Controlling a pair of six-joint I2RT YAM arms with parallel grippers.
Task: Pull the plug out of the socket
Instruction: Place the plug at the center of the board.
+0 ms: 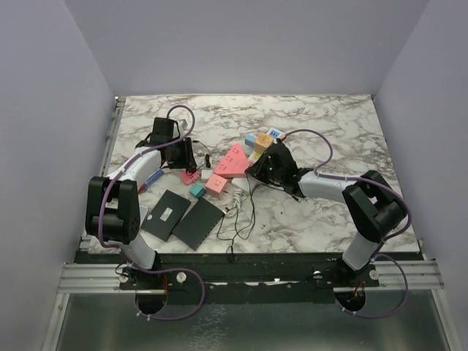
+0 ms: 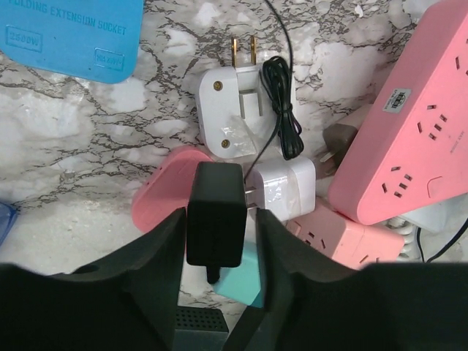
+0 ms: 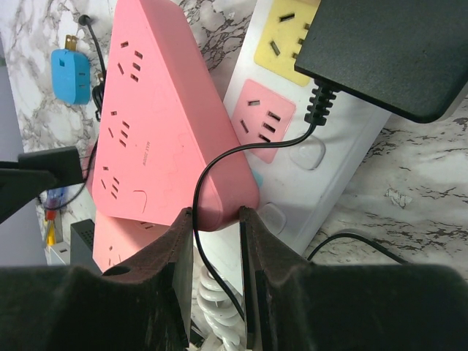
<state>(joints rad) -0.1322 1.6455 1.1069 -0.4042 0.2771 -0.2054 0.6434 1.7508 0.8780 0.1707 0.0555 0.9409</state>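
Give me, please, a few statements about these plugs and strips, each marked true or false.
1. A black adapter sits on the white strip. True.
2. The white plug is in an outlet. False: it lies loose on the table.
3. A black block sits between the left gripper's fingers. True.
4. The white strip's outlets are all grey. False: a yellow outlet and a pink outlet show.
5. The right gripper hovers over bare table. False: it is at the pink strip's corner.

Lab test cell: marble-pattern table (image 1: pixel 329 117) boxed by plain walls (image 1: pixel 241 44), 2 arms (image 1: pixel 117 212) on aluminium rail (image 1: pixel 248 274).
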